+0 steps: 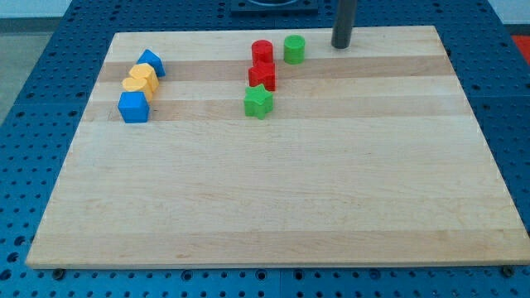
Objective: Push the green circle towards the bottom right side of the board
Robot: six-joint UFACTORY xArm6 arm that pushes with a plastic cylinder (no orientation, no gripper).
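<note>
The green circle [294,49] is a short green cylinder near the top middle of the wooden board [273,190]. My tip [341,45] rests on the board at the top edge, to the right of the green circle, with a clear gap between them. A red cylinder [262,51] stands just left of the green circle. A red star-like block [262,75] sits below the red cylinder. A green star [258,102] lies below that.
At the top left sits a cluster: a blue block [151,62], two yellow blocks [141,80], and a blue cube [133,107]. The board lies on a blue perforated table [33,66].
</note>
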